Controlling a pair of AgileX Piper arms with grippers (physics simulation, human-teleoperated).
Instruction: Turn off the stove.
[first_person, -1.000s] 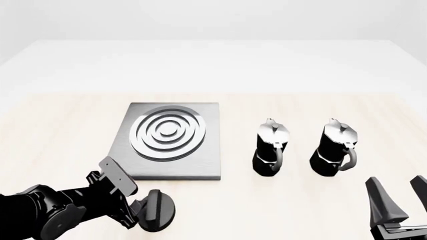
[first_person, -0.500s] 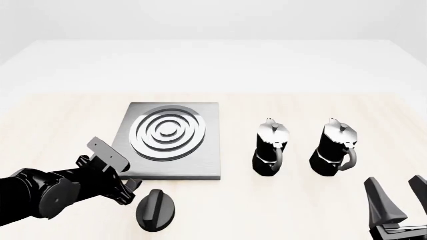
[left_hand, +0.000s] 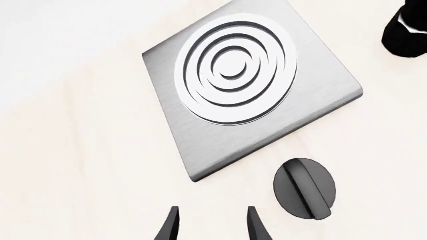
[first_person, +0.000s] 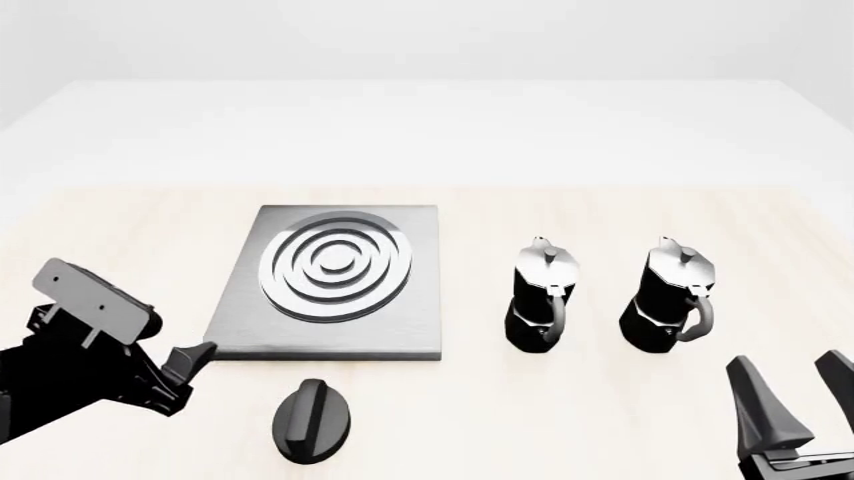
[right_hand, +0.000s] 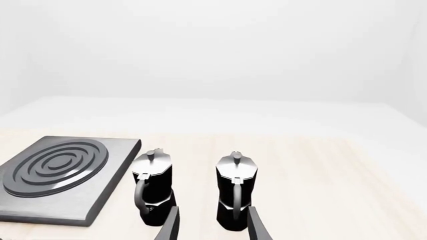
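No text, label, brand, number or sign could be read anywhere in these views. The stove (first_person: 334, 285) showed only bare brushed metal and plain rings, its knob (first_person: 312, 419) carried a raised ridge but no markings, and the two moka pots (first_person: 541, 297) were unlabelled black and silver.

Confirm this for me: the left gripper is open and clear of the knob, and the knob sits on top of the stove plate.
One part is wrong. The knob lies on the table just in front of the stove plate, not on it, as the front view shows. The left gripper is indeed open and clear of the knob.
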